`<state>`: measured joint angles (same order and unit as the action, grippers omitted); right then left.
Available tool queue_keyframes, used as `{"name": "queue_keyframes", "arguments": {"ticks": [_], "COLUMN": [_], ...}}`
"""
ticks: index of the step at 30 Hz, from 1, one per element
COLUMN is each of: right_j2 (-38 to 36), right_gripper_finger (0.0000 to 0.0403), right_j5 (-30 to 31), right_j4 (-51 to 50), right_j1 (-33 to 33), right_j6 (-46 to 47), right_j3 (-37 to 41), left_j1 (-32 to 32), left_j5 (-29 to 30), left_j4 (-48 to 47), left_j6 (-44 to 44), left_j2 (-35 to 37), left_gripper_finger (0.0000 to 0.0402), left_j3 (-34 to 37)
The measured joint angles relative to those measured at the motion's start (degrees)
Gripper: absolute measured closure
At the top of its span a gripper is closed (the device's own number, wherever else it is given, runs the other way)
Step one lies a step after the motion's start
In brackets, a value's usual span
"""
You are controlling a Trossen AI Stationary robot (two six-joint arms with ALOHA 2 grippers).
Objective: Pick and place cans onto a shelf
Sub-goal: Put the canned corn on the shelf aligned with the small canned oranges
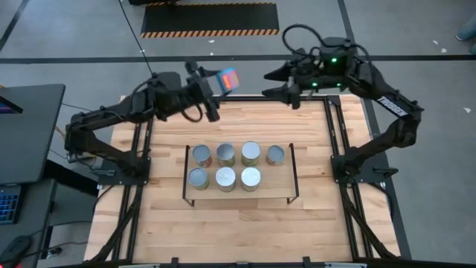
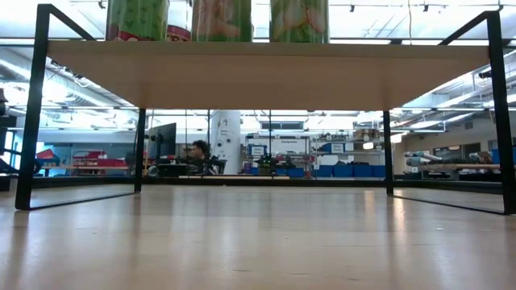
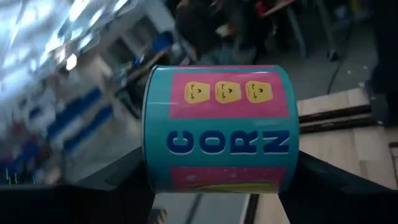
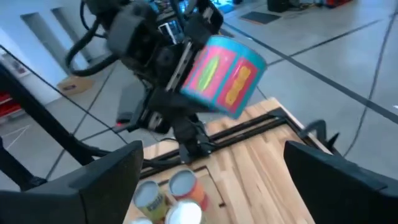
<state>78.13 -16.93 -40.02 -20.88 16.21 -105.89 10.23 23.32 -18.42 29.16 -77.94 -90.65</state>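
Left claw point(image 1: 221, 83) clamps corn can point(image 1: 229, 77) above worktop's far edge, shelf-bound point(image 1: 238, 195); right claw point(image 1: 281, 82) spread wide, empty.

Eight cans in all: seven stand on one shelf point(image 1: 238, 199) at the centre of one counter point(image 1: 312, 223), four in the far row and three in the near row, with the near row's 3 o'clock place bare. The eighth, a teal-and-pink corn can point(image 1: 228, 78), is up at 12 o'clock, held by the left gripper point(image 1: 220, 83). Two arms are in frame, with the right gripper point(image 1: 277, 82) at 1 o'clock holding nothing.
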Motion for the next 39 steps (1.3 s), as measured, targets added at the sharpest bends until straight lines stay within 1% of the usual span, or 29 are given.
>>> {"name": "queue_keyframes", "arguments": {"ticks": [3, 6, 9, 11, 14, 18, 24, 31, 34, 39], "right_j2": [2.07, 3.73, 5.26, 6.35, 7.75, 9.19, 9.81, 9.85, 9.85, 9.85], "right_gripper_finger": [0.0007, 0.0008, 0.0006, 0.0005, 0.0006, 0.0015, 0.0034, 0.0057, 0.0075, 0.0123], "right_j5": [-0.19, -1.44, -4.40, -7.53, -11.42, -11.19, -10.76, -10.68, -10.54, -9.99], "right_j4": [2.51, 4.87, 5.59, 5.28, 5.41, 6.76, 11.69, 9.95, 9.98, 9.91], "right_j1": [0.24, 0.24, 0.93, 1.12, 1.90, 2.95, 3.23, 3.25, 3.25, 3.25], "right_j6": [1.74, 3.04, 3.93, 4.78, 5.35, 8.01, 10.98, 10.84, 10.80, 10.71], "right_j3": [0.00, 0.02, 0.00, 0.00, 0.02, 0.02, 0.02, 0.02, 0.02, 0.02], "left_j1": [-3.52, -6.05, -7.62, -7.95, -8.01, -7.99, -8.35, -8.60, -8.60, -8.58], "left_j5": [0.71, 1.82, 2.59, 2.64, 3.01, 2.99, 2.01, -0.15, -0.25, -0.21], "left_j4": [4.39, 6.56, 8.46, 10.13, 11.08, 10.93, 10.96, 10.65, 10.12, 9.93], "left_j6": [7.54, 15.18, 20.15, 22.59, 23.06, 24.56, 30.83, 32.16, 32.16, 31.55], "left_j2": [-1.64, -3.41, -5.16, -6.25, -6.88, -7.26, -7.59, -7.59, -7.59, -7.59], "left_gripper_finger": [0.0128, 0.0130, 0.0127, 0.0126, 0.0126, 0.0127, 0.0126, 0.0126, 0.0126, 0.0126], "left_j3": [0.07, 0.13, 0.13, 0.13, 0.16, 0.13, 0.11, 0.11, 0.11, 0.11]}}
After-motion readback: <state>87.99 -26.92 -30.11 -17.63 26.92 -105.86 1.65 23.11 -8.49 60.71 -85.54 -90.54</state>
